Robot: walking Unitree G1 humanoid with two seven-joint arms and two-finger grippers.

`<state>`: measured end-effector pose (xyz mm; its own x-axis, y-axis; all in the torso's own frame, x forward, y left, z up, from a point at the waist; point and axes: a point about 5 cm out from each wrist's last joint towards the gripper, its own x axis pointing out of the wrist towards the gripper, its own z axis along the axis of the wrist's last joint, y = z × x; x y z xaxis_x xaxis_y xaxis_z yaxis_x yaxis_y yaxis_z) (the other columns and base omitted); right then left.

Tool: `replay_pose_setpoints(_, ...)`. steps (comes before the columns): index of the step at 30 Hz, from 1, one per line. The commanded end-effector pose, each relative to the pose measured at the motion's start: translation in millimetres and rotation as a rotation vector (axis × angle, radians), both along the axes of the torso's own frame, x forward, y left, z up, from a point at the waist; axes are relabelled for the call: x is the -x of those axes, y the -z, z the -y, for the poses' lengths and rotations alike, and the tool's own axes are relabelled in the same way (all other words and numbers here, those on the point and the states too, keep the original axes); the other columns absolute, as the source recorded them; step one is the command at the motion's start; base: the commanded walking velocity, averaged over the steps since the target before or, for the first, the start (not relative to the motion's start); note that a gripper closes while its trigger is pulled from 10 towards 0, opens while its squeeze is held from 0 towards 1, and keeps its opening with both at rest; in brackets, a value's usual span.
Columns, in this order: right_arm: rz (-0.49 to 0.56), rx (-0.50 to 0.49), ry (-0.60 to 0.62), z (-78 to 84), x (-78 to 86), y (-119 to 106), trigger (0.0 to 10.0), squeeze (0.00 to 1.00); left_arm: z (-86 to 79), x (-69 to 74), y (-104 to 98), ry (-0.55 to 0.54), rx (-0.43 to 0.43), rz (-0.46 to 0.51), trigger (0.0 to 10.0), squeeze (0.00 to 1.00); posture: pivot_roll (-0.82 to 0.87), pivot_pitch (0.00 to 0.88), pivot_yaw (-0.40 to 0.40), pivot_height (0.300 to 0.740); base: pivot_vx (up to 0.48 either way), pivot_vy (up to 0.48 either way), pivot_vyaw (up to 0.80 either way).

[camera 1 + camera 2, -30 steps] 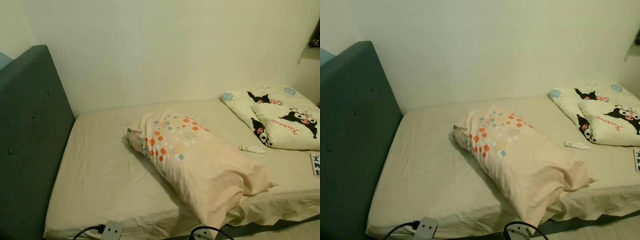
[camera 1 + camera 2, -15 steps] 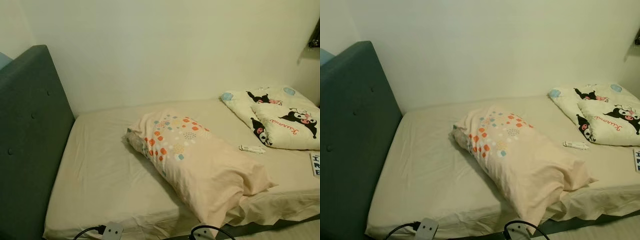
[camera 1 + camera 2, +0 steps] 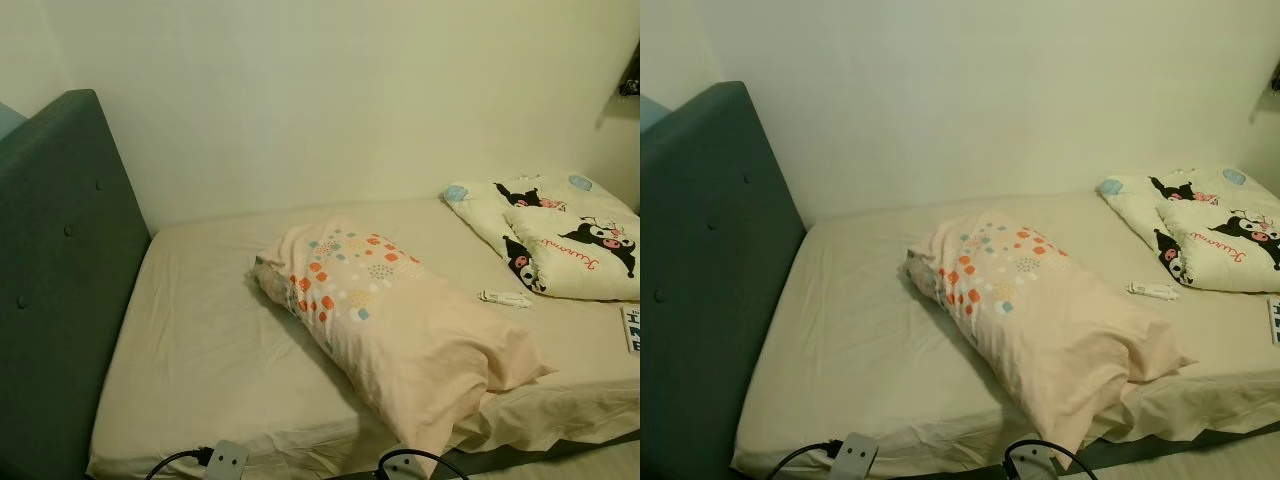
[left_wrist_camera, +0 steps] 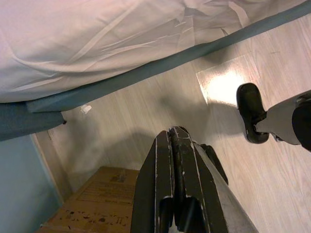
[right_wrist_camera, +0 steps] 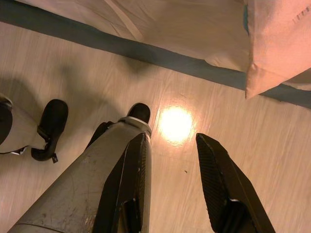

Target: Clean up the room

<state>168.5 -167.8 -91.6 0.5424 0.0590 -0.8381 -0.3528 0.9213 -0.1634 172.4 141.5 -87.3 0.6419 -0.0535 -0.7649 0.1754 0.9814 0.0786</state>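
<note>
Straightening the bed (image 3: 200,350) should start with the pillow (image 3: 400,330) lying askew at mid-mattress, overhanging the near edge: raise the right gripper (image 5: 182,165), fingers spread wide over the floor, while the left gripper (image 4: 176,155) hangs pressed closed.

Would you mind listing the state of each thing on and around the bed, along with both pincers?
Pink pillow: lying diagonally across the mattress, one corner overhanging the front edge.
Cartoon-print quilt: folded at the right end of the bed.
Bed sheet: wrinkled, loose along the front edge.
Small white packet: lying flat beside the quilt.
Left pincer: shut, empty, hanging above the floor.
Right pincer: open, empty, hanging above the floor.
</note>
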Motion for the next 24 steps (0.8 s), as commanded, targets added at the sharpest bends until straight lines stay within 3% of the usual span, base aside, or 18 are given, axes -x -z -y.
replay_pose_setpoints(1,0.010,-0.013,0.004,-1.9,-1.8,-0.8,10.0,0.00,0.2,-0.8,-0.3,0.001,0.004,0.003,10.0,0.00,-0.05,0.000,-0.011,0.727,0.000,0.000,0.00)
replay_pose_setpoints(18,0.001,0.044,-0.008,4.4,-0.3,-0.1,10.0,0.00,1.4,-0.7,0.5,0.000,-0.012,-0.014,10.0,0.00,-0.05,0.000,-0.006,0.727,0.000,0.000,0.00)
replay_pose_setpoints(24,-0.026,0.045,0.039,7.0,4.0,2.0,10.0,0.00,3.8,-3.0,-0.8,-0.010,0.054,-0.012,10.0,0.00,-0.05,0.000,-0.002,0.727,0.000,0.000,0.00)
